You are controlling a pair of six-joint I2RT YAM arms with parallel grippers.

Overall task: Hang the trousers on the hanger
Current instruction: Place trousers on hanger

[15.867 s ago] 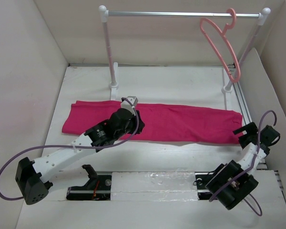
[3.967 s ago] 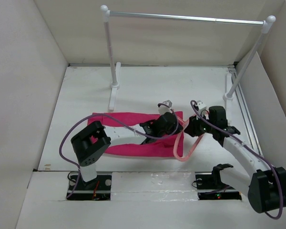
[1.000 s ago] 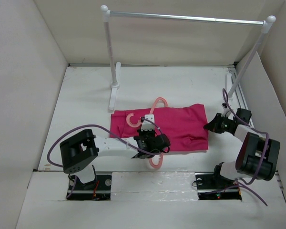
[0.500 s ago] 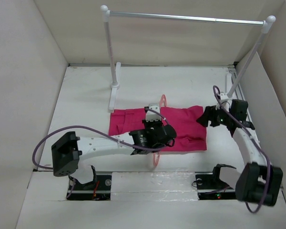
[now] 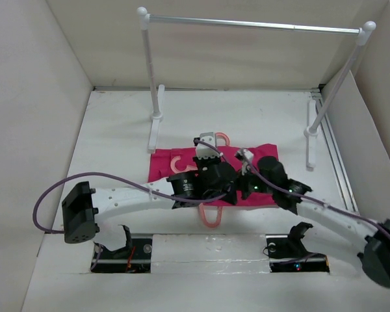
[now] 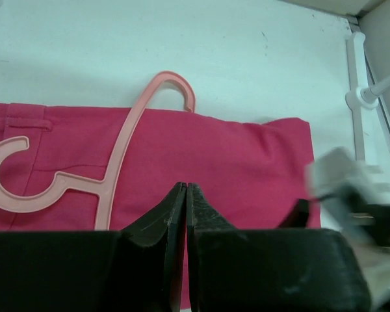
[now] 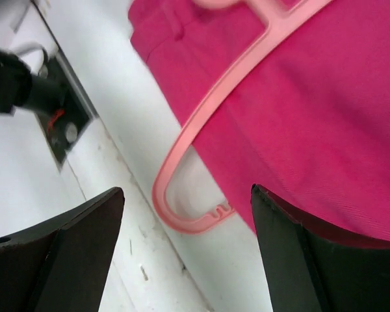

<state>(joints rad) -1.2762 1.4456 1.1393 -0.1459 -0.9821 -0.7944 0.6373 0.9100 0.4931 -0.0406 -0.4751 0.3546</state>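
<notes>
The trousers (image 6: 240,162) lie folded over the hanger's bar, left gripper (image 6: 186,190) closed tight, holding nothing; the wide-open, empty right gripper (image 7: 187,190) should close squarely on the hanger's near end.

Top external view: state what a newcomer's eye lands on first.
The magenta trousers lie flat mid-table with the pale-pink hanger through their fold, one end poking past their near edge. The left gripper, shut, and the right gripper, open, crowd over them. The garment rail stands at the back.
</notes>
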